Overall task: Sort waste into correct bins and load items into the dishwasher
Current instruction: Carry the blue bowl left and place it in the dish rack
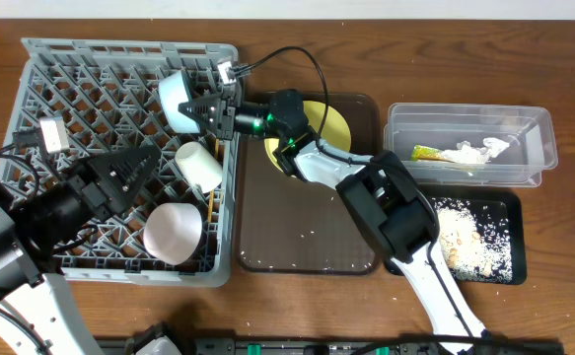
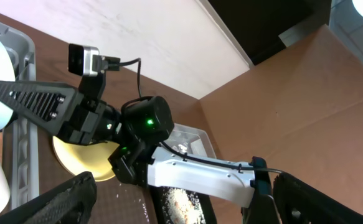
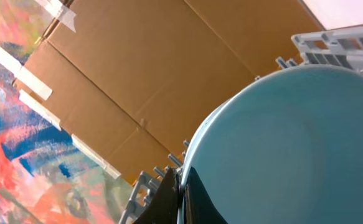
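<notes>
Brown serving tray [image 1: 302, 232] on wooden table [image 1: 563, 84]; seemingly cardboard [image 3: 137, 74] behind.

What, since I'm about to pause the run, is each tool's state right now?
Left tool: open, holding nothing.
Right tool: closed on the rim of the light blue bowl.

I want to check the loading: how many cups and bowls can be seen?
3. A light blue bowl at the rack's far edge, in the right fingers; a white cup mid-rack; a white bowl near the front. More may be hidden.
</notes>
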You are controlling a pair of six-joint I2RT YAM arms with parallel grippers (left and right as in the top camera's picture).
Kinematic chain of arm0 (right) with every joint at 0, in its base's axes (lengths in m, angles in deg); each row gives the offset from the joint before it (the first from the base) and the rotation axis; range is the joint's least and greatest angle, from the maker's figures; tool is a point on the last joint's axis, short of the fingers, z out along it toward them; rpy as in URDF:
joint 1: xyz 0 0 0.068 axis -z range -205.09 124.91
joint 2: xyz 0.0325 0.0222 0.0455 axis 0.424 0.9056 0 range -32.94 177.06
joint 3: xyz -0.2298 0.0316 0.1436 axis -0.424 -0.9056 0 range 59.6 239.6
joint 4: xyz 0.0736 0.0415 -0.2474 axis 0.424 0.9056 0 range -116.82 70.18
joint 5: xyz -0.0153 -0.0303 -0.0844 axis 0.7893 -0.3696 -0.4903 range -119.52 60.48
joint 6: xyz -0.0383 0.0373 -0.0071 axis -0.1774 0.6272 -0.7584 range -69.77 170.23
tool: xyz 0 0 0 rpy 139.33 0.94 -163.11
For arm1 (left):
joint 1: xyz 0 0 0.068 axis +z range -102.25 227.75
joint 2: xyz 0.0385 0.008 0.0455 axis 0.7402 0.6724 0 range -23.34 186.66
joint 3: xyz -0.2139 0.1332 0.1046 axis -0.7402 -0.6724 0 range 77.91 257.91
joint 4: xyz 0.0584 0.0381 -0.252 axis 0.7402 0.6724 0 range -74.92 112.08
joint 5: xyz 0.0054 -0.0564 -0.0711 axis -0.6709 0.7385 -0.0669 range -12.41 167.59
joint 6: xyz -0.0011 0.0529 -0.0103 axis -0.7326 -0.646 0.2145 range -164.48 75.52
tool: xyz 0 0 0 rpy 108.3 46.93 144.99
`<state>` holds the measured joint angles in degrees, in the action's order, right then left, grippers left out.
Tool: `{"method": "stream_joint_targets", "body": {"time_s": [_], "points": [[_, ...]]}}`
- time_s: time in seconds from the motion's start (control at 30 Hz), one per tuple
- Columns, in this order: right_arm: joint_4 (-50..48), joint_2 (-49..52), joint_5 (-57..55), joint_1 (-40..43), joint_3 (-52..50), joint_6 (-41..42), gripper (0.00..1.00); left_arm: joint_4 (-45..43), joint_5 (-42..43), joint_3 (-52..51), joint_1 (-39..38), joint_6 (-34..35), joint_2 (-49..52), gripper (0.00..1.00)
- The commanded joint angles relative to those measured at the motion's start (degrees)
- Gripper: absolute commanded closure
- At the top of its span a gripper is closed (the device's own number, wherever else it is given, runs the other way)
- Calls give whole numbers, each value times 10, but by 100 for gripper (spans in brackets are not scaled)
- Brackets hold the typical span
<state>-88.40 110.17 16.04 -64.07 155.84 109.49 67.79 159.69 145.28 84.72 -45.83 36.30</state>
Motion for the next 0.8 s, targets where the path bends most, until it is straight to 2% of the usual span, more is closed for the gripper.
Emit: {"method": "stream_joint_targets", "body": {"time_s": [0.0,0.07,0.2,0.37,0.57,0.7,0.73,0.77], "points": [[17,1,12,4,2,9,99,2,3,3,1,-3,-1,9],[59,1,16,12,2,9,99,2,3,3,1,-3,-1,9],[125,1,18,31,2,9,84,2,3,3,1,-3,-1,9],[111,1,45,55,2,32,76,2,3,3,1,-3,-1,9],[28,-1,99,84,2,99,37,2,3,3,1,-3,-1,9],[-1,-10,108,106,2,136,19,2,3,3,1,-3,-1,9],[3,-12,111,109,2,136,1,2,3,3,1,-3,-1,9],[12,-12,113,114,2,136,1,2,3,3,1,-3,-1,9]]}}
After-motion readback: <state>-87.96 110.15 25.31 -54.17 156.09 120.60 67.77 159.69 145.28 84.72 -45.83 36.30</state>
